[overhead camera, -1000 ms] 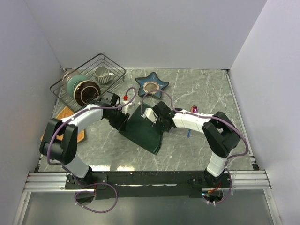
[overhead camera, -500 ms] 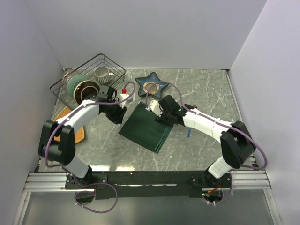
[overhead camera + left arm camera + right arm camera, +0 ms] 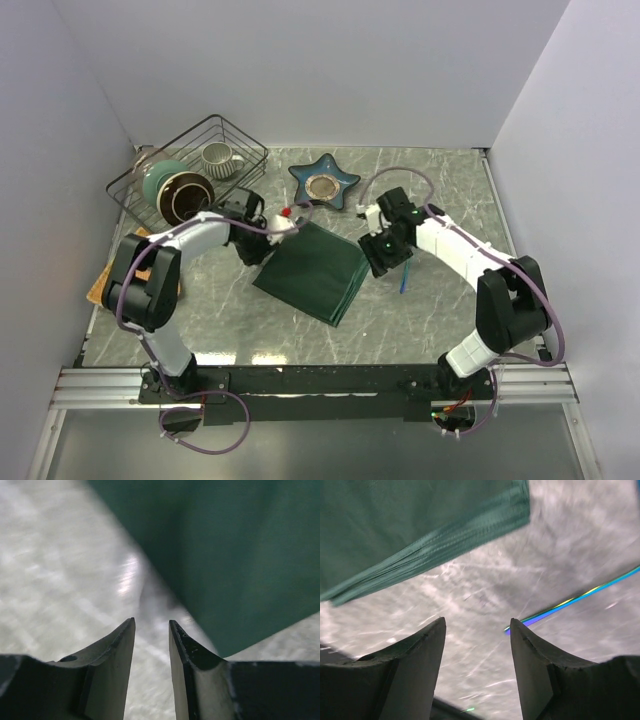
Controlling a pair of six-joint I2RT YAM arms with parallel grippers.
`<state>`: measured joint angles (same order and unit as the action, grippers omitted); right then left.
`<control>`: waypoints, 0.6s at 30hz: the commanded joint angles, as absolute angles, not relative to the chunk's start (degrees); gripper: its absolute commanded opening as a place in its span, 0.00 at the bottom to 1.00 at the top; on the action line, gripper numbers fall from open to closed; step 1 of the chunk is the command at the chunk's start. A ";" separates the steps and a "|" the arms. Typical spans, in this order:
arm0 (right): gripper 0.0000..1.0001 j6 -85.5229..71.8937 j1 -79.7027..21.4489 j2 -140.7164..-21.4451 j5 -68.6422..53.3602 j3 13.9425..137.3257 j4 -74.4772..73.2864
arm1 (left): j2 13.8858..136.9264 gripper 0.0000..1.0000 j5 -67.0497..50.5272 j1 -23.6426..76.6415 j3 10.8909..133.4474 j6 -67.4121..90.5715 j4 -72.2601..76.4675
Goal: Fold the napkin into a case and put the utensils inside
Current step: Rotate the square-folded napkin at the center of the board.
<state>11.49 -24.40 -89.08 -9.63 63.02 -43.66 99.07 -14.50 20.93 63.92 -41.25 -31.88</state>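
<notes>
Top external shows me the napkin (image 3: 312, 272) folded into a dark green rectangle, lying flat at the centre of the marble table (image 3: 440, 330). My left gripper (image 3: 151, 622) sits by the cloth's left edge. In the left wrist view its jaws stand a narrow gap apart with nothing between them, bare marble below and the cloth at the upper right. My right gripper (image 3: 477, 622) is spread wider and empty, just off the napkin's right edge. The blue utensil (image 3: 580, 597) lies on the marble at the right of that frame, apart from the cloth.
</notes>
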 commanded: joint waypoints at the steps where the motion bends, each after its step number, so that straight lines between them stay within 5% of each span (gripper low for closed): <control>1: 0.62 4.75 -21.01 -90.43 -20.28 64.60 -47.46 | 95.98 0.39 -15.65 26.88 58.63 -45.27 -31.99; 11: 0.80 0.97 -16.70 -96.32 -26.80 68.11 -47.03 | 86.93 0.39 -25.91 46.12 53.43 -36.13 -38.05; 18: 0.84 -1.41 -17.05 -103.43 -25.32 71.89 -44.91 | 83.24 0.50 -32.51 45.19 59.76 -29.10 -41.57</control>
